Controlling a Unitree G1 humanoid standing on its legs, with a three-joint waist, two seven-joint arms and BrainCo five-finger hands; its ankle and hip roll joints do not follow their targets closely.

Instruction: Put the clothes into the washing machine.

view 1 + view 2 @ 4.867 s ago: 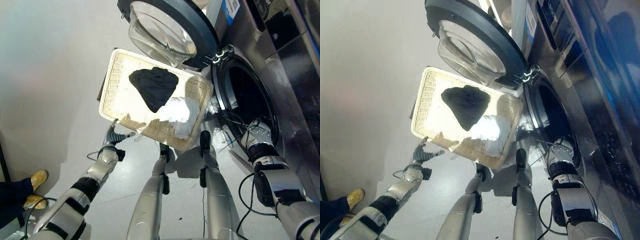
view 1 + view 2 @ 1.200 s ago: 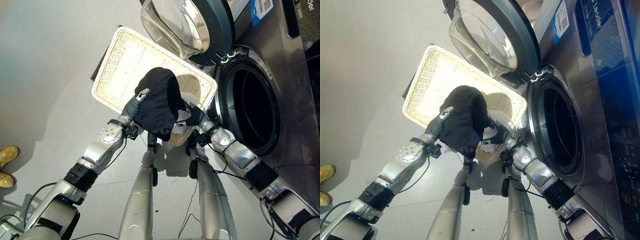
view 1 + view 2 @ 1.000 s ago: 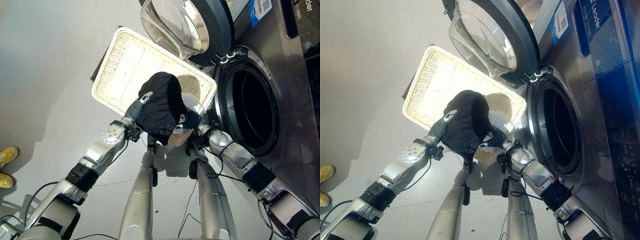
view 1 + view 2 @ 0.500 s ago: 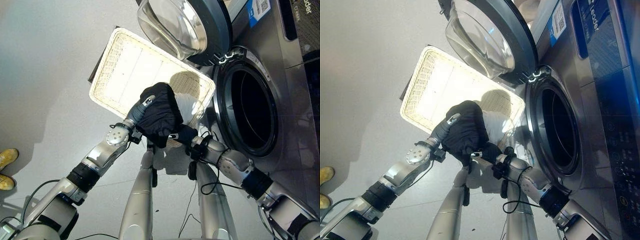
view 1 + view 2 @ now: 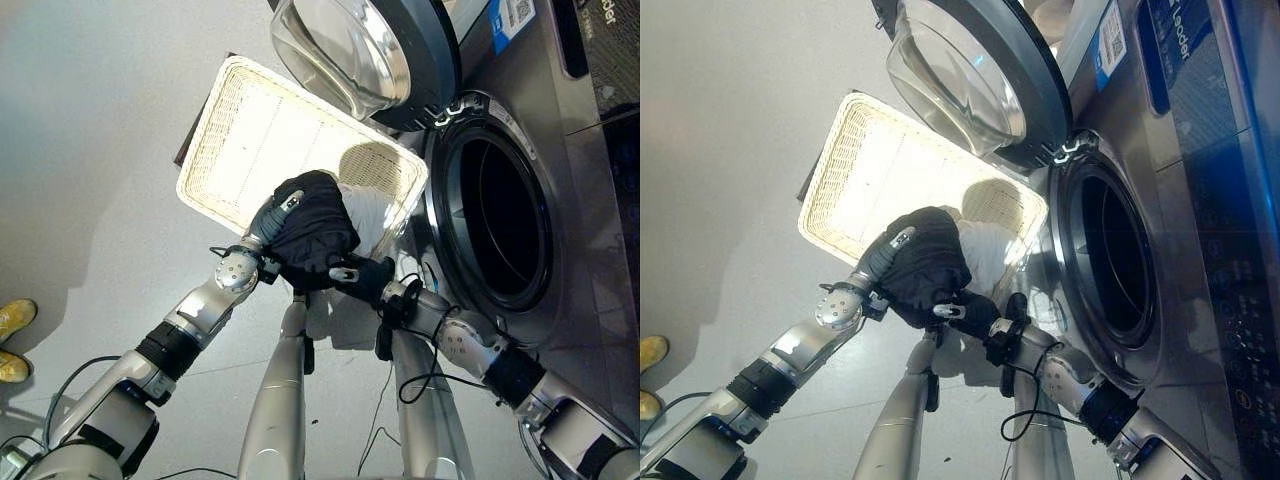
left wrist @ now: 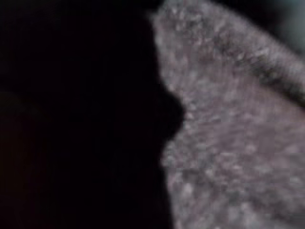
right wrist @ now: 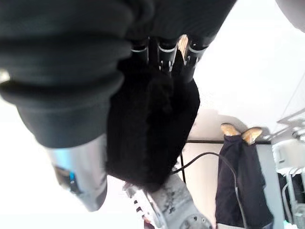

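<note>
**Halfway there: the dark garment is lifted, the drum not yet reached**

So far nothing is visible inside the washing machine (image 5: pixel 560 200). Its round door (image 5: pixel 370 55) stands swung wide, and the dark drum opening (image 5: pixel 495 230) gapes with no cloth showing in it. In front of it, the pale wicker basket (image 5: pixel 250 140) rests on the floor, mostly bare, with a white garment (image 5: pixel 990 245) left in the corner nearest the machine. By my reckoning the task is about at its midpoint: one piece is up out of the basket and has yet to travel across to the opening, and the white piece remains to be picked up afterwards.

The black garment (image 5: pixel 312 232) hangs bunched between the two hands, above the basket's near edge and beside the drum opening. The left hand (image 5: pixel 268 222) meets it from the outer side; its fingers are buried in cloth, so I cannot tell how they sit. The right hand (image 7: pixel 167 55) comes in from below, its fingers open against the dark fabric and not yet gripping it.
</note>
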